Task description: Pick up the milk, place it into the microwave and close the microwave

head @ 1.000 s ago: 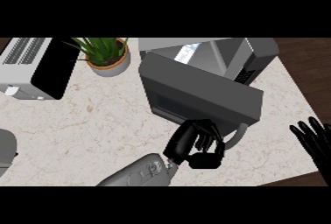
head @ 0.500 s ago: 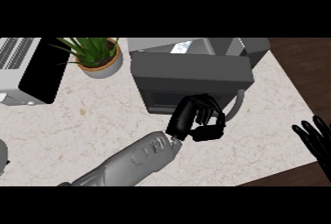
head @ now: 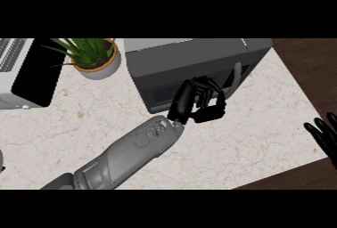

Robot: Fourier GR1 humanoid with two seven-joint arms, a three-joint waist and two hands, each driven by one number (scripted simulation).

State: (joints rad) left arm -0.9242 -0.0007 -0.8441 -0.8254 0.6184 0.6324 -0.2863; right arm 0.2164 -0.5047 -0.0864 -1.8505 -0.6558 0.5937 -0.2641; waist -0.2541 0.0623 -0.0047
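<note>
The dark grey microwave (head: pixel 197 62) stands at the back middle of the counter, its door flush against the body and its handle (head: pixel 233 76) on the right side. My left hand (head: pixel 196 103) rests against the door's front with fingers loosely bent, holding nothing. No milk shows anywhere in the view. My right hand (head: pixel 324 138) stays open and still at the right edge, fingers up.
A potted green plant (head: pixel 95 58) stands left of the microwave. A white and black appliance (head: pixel 26 73) sits at the far left. The marble counter (head: pixel 263 133) ends at the right, where dark wood floor (head: pixel 309 67) shows.
The microwave door has swung from open to flush with the body. My left hand and forearm moved forward with it. The right hand kept its place.
</note>
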